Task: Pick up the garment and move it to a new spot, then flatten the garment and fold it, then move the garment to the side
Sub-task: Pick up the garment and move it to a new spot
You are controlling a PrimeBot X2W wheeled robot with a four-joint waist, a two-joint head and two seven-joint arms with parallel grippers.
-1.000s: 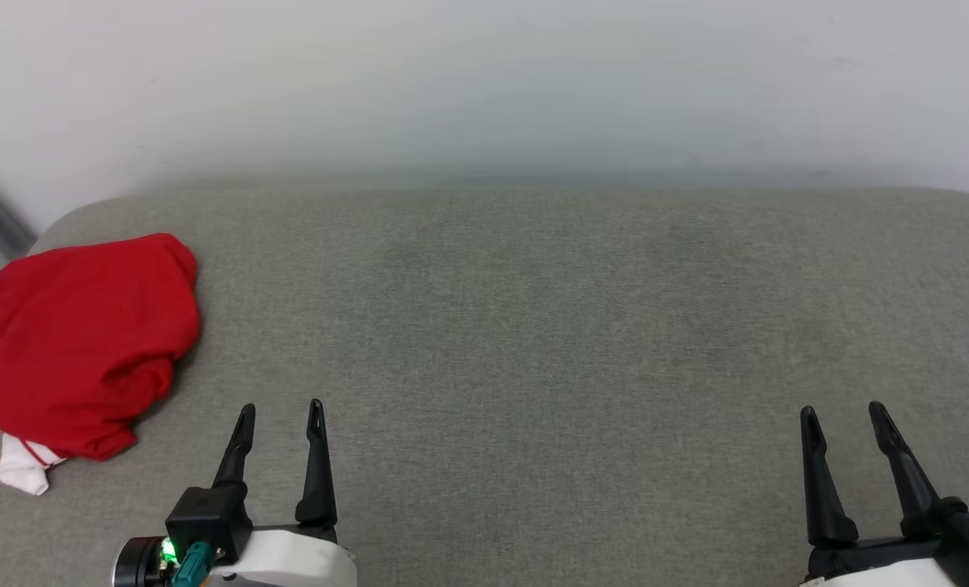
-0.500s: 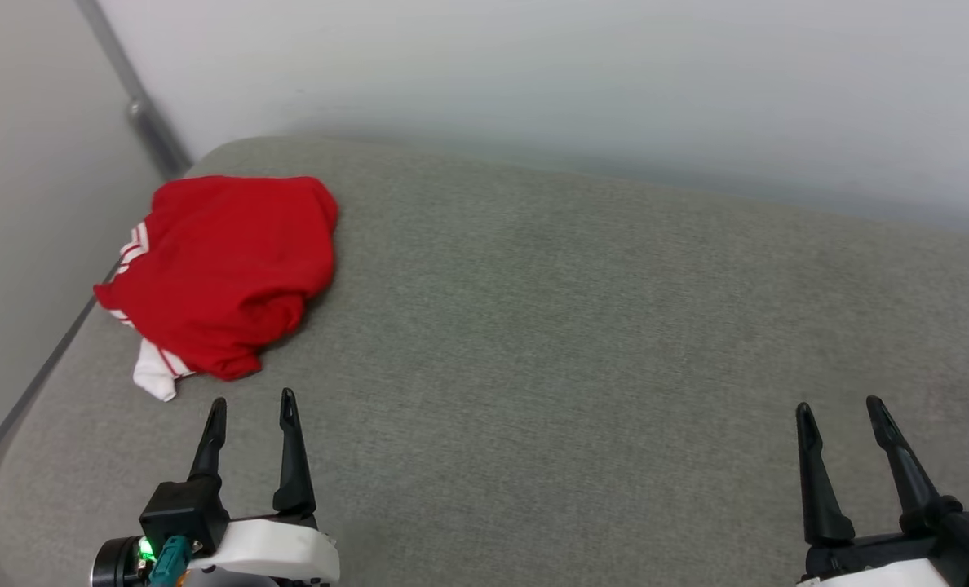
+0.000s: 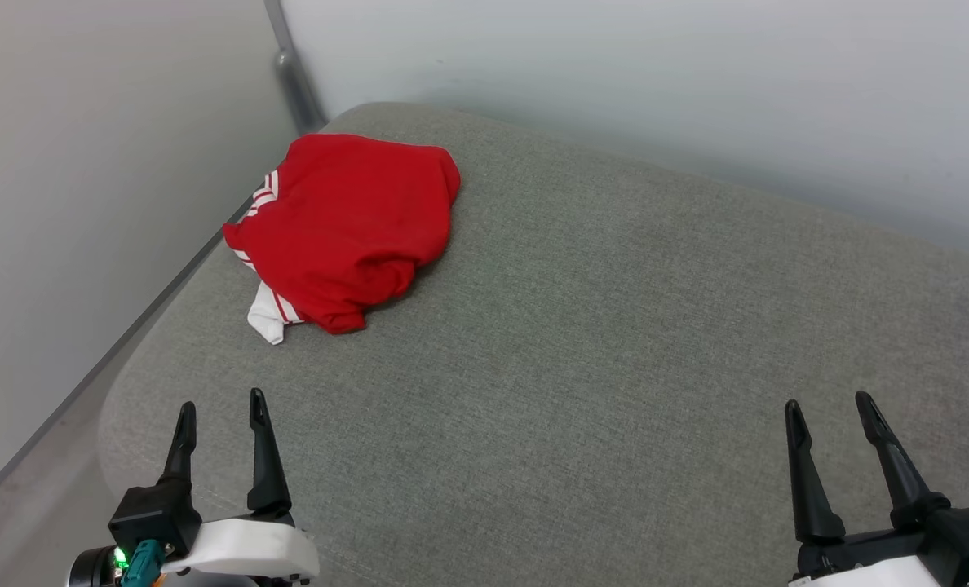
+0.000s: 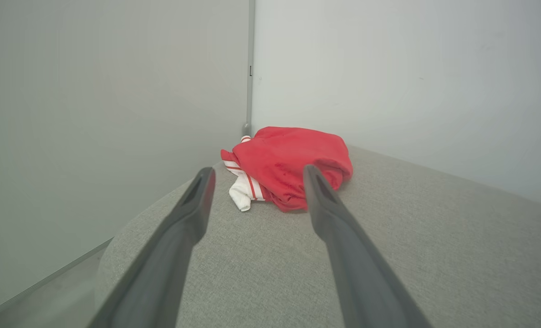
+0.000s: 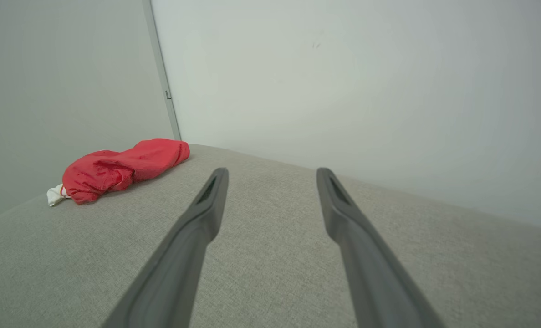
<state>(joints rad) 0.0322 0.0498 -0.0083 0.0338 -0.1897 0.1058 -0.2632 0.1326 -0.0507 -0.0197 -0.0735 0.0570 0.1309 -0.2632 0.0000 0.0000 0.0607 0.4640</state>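
Note:
The garment (image 3: 350,228) is a crumpled red heap with a white sleeve and striped trim poking out at its near left, lying in the far left corner of a grey cushioned surface (image 3: 615,342). In the left wrist view the garment (image 4: 293,164) lies ahead, framed between the fingers. From the right wrist camera the garment (image 5: 120,168) sits far off to the left. My left gripper (image 3: 222,406) is open, hovering near the surface's front left edge, well short of the heap. My right gripper (image 3: 827,401) is open at the front right, holding nothing.
Pale walls meet in a corner behind the garment, with a grey vertical strip (image 3: 293,69) at the joint. The left wall (image 3: 85,204) runs close along the surface's left edge. The surface's rounded front-left corner (image 3: 126,408) lies just beside my left gripper.
The head camera has turned left, so the garment and wall corner now sit nearer the middle of the view. Both grippers stay open, in much the same place in the view. The garment lies unchanged.

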